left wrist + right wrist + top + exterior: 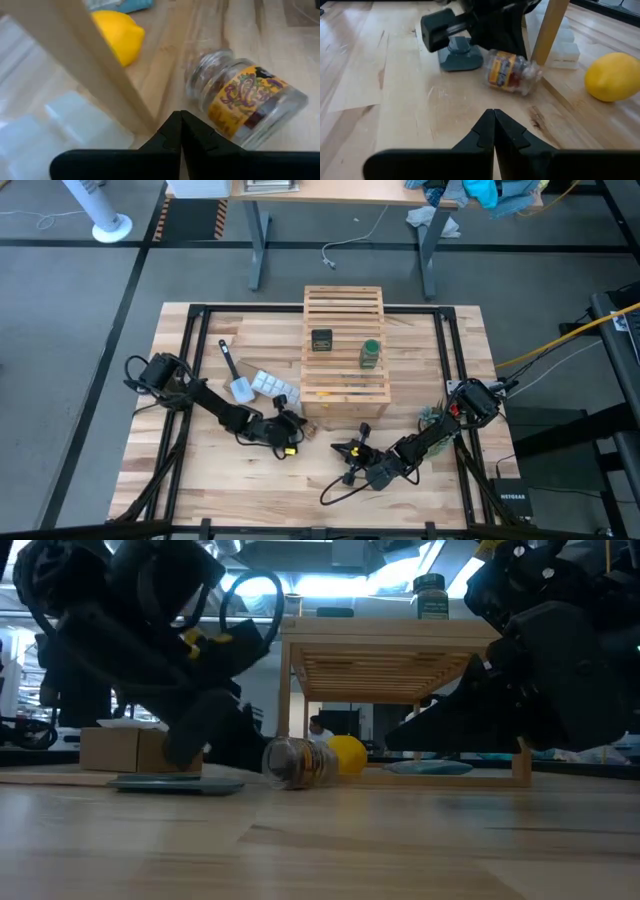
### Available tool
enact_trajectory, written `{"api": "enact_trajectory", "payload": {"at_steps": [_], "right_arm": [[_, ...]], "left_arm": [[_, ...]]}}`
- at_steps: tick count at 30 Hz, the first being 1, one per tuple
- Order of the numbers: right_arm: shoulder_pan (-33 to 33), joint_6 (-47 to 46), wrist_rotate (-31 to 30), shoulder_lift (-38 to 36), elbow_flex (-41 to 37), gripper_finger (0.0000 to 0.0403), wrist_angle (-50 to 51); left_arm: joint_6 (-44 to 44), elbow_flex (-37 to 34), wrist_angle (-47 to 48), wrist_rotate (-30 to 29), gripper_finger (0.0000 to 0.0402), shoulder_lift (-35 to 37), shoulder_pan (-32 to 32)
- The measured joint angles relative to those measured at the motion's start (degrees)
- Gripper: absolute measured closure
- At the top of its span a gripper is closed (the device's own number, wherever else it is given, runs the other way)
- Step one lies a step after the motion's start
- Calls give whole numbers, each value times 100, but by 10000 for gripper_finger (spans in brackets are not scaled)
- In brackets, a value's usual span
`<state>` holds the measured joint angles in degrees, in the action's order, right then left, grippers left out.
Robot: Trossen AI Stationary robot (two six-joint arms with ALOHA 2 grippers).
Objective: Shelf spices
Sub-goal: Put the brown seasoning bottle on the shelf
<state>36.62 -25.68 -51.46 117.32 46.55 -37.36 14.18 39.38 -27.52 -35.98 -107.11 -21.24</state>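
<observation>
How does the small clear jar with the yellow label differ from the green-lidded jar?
The small clear glass jar with a yellow label lies on its side on the tabletop; the green-lidded jar stands upright on the light wooden slatted shelf. The clear jar lies beside the shelf's front leg.

Clear jar (pixel 512 72) lies toppled between scraper (pixel 460 56) and lemon (pixel 612 76).

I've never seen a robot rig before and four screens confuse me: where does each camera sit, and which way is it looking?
High view: above the table, looking down at a slant; both arms show, with the shelf between them.
Low view: at tabletop height, looking level across; both arms' dark bulk comes in from above.
Left wrist view: on the left arm, looking past its shut fingers at the clear jar lying on its side.
Right wrist view: on the right arm, looking past its shut fingers.
Shared: both wrist views and the low view show that jar and the lemon.
</observation>
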Motion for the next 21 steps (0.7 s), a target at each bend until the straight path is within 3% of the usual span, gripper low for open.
{"api": "enact_trajectory", "payload": {"at_steps": [14, 21], "right_arm": [[-1, -274, 54, 0, -1, 396, 64], [-117, -922, -294, -2, -1, 396, 1060]], "left_arm": [[-75, 297, -199, 96, 401, -218, -314], [-73, 297, -184, 94, 401, -218, -475]]}}
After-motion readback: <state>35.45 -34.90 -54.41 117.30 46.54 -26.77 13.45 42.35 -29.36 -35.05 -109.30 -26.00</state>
